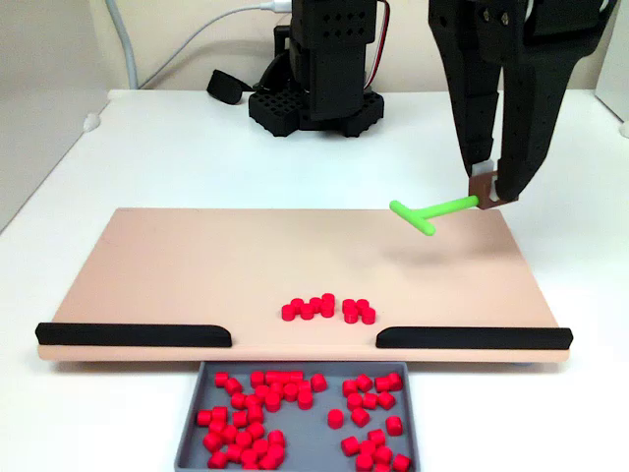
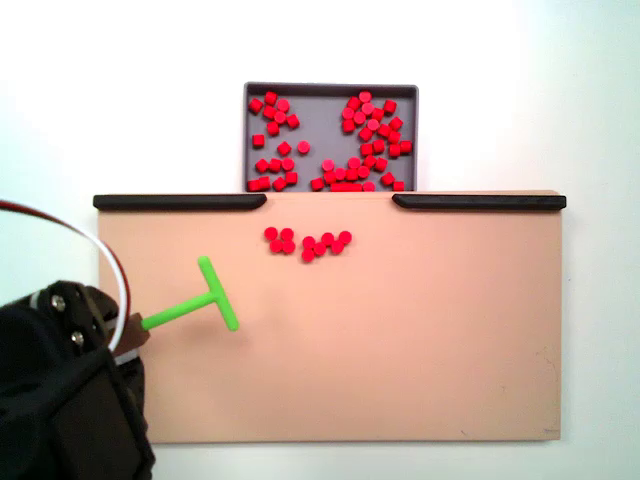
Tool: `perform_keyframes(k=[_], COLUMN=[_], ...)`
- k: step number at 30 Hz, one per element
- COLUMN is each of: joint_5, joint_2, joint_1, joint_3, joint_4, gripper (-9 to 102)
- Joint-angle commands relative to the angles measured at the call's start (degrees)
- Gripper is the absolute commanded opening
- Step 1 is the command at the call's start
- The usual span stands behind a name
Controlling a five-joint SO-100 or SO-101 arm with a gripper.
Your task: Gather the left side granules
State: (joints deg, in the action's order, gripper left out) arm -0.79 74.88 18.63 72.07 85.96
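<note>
Tool: the black two-finger tool (image 1: 488, 192) comes down over the board's far right corner in a fixed view; in the other fixed view it sits at the board's left edge (image 2: 128, 340). Its fingers are pressed together on the end of the green T-shaped pusher's stem.
Green T-shaped pusher: (image 1: 429, 210) (image 2: 198, 305) held by the stem end, crossbar pointing toward the middle of the board. The front fixed view shows a shadow on the board below it, so it looks lifted off the surface. It is well apart from the granules.
Granules: about a dozen small red pellets (image 1: 327, 309) (image 2: 307, 241) lying on the board in two loose clumps close together, near the edge with the black rails, in front of the gap between them.
Board: a tan flat board (image 1: 197, 265) (image 2: 400, 340) resting on the white table (image 1: 177, 147).
Rails: two black strips, (image 1: 133, 334) and (image 1: 474, 338), along the board's tray-side edge, with a gap between them.
Tray: a grey tray (image 1: 192, 433) (image 2: 330, 92) just beyond that gap, against the board's edge, holding many more red pellets (image 1: 265, 413) (image 2: 360, 140) of the same kind.
Arm base: black, (image 1: 314, 88), at the table's far edge, with cables behind it.
</note>
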Motion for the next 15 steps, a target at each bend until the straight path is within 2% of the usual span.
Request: perform_keyframes(k=[1, 15], joint_5=[2.81, 8.61], joint_2=[-0.53, -4.75], joint_1=[-0.26, -1.93], joint_3=[-3.78, -6.68], joint_4=[0.18, -0.44], gripper=[0, 0])
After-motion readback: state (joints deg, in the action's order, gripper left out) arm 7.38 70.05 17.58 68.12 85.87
